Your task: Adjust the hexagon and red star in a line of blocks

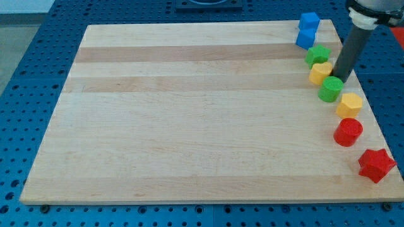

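Observation:
A line of blocks runs down the board's right side. From the top: a blue cube (309,21), a blue block (305,39), a green star (317,55), a yellow heart-like block (320,72), a green cylinder (330,89), a yellow hexagon (349,104), a red cylinder (348,132) and a red star (377,164). The red star sits lowest, near the board's right edge and a little apart from the line. My tip (339,77) is just right of the yellow heart-like block and just above the green cylinder, seemingly touching it.
The wooden board (189,113) lies on a blue perforated table (38,63). The rod (352,50) rises to the arm's white end (372,12) at the view's top right.

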Controlling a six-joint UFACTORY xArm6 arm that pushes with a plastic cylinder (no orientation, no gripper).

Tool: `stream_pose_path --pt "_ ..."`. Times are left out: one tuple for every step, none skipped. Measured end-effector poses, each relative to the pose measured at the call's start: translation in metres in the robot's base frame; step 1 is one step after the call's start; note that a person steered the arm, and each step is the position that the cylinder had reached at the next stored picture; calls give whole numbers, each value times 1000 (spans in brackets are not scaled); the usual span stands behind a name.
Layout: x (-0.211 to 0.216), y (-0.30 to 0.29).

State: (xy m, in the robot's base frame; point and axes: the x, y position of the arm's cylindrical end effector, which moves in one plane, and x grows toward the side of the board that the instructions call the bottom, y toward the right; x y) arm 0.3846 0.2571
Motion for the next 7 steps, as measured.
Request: stream_pose_path --pt "15 38" --pt "54 72" --pt "64 68" --pt "65 50" --pt "64 33" --pt "64 22" --pt "64 15"
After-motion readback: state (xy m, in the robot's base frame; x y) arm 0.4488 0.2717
